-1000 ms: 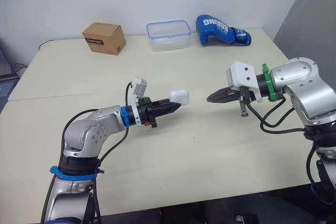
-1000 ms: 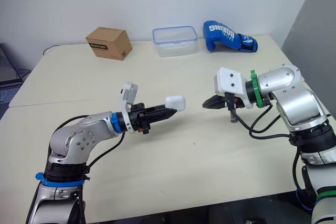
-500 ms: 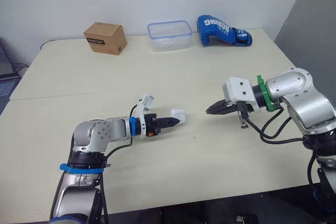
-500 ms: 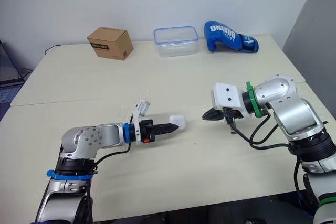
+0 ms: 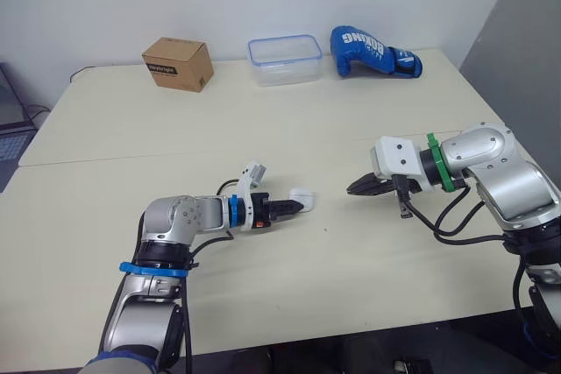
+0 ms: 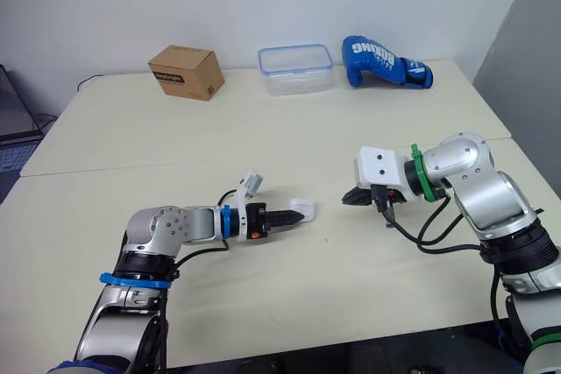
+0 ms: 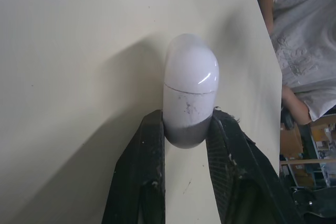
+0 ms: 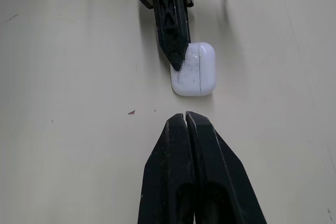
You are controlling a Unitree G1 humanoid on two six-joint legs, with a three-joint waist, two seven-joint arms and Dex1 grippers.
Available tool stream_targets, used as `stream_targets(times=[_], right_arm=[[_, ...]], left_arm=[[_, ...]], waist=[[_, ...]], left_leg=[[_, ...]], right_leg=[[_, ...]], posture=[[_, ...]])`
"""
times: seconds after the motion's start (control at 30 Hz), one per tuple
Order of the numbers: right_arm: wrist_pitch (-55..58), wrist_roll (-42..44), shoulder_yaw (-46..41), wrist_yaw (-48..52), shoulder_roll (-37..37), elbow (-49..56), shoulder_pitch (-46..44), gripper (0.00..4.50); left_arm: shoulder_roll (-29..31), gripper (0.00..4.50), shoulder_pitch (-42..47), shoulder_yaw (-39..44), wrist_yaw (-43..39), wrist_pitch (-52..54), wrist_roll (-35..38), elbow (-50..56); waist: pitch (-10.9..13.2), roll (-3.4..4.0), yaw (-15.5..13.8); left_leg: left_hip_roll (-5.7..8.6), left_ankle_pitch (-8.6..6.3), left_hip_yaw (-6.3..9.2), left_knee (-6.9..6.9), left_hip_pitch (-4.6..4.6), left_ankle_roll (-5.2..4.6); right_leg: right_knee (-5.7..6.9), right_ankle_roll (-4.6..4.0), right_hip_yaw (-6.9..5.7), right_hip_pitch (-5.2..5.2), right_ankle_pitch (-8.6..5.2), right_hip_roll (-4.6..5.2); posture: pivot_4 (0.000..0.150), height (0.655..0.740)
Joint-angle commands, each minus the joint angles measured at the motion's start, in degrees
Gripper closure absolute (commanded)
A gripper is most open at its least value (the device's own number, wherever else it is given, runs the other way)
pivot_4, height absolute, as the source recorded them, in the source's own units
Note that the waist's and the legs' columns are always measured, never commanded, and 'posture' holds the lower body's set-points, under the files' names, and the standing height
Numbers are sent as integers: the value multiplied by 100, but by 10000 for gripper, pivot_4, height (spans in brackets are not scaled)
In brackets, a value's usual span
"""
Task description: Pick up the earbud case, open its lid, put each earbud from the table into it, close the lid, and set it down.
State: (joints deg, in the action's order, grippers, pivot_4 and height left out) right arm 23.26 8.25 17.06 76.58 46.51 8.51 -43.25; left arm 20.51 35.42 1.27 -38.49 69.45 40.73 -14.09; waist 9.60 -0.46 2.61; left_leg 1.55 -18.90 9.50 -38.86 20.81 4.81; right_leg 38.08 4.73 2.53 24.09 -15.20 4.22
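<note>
White earbud case [image 5: 301, 194] against a plain cream table [image 5: 263, 129].
The case is glossy white with faint grey scuffs and a thin dark seam line. The fingers of the left gripper [image 5: 294, 205] and the right gripper [image 8: 185, 116] are matt black. Along the table's far edge are a brown cardboard box [image 5: 178, 63] with a dark printed label, a clear tub [image 5: 282, 72] with a blue rim, and a bright blue boxing glove [image 5: 368, 50] with white lettering. A person's shirt [image 7: 304, 35] is pale grey with a faint print.
</note>
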Motion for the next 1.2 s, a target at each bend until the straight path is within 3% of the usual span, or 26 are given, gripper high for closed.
stream_targets(times=[0.03,0.3,0.67,0.8,0.97,1.2], right_arm=[[46,49,-100,-39,14,185,12,44615],[42,60,-85,-36,-8,166,4,45000],[-6,78,-72,27,-33,177,74,45000],[-61,71,-73,39,-57,133,101,45000],[80,200,-160,4,-4,409,401,45000],[432,378,-379,-183,204,783,912,45000]], left_arm=[[-11,37920,1,-123,8,-33,-204,-134],[242,14205,-85,45,-72,27,-215,52],[1669,14205,-1197,224,-627,-107,-79,1707],[2106,14205,-1730,377,-859,-1279,-451,2283],[2146,14205,-2376,896,-943,-2254,-515,2764],[2129,14205,-3212,1592,-875,-2615,-309,3324]], waist=[[0,0,-23],[-1,0,-67],[-1,2,102],[-1,2,59],[0,2,-17],[0,3,-86]], left_leg=[[0,0,0,0,0,0],[-1,1,-1,-1,-5,1],[-11,1,-4,12,-7,1],[-11,0,-4,12,-6,1],[-11,0,-5,12,1,1],[-13,-2,-7,11,1,-1]], right_leg=[[0,0,0,0,0,0],[5,0,0,-2,0,0],[1,-1,5,6,0,-7],[-2,-1,4,4,0,-6],[-9,-1,3,5,0,-6],[-8,-1,1,3,0,-5]], posture=[[1500,7400],[1500,7400],[1500,7400],[1500,7400],[1500,7400],[1500,7400]])
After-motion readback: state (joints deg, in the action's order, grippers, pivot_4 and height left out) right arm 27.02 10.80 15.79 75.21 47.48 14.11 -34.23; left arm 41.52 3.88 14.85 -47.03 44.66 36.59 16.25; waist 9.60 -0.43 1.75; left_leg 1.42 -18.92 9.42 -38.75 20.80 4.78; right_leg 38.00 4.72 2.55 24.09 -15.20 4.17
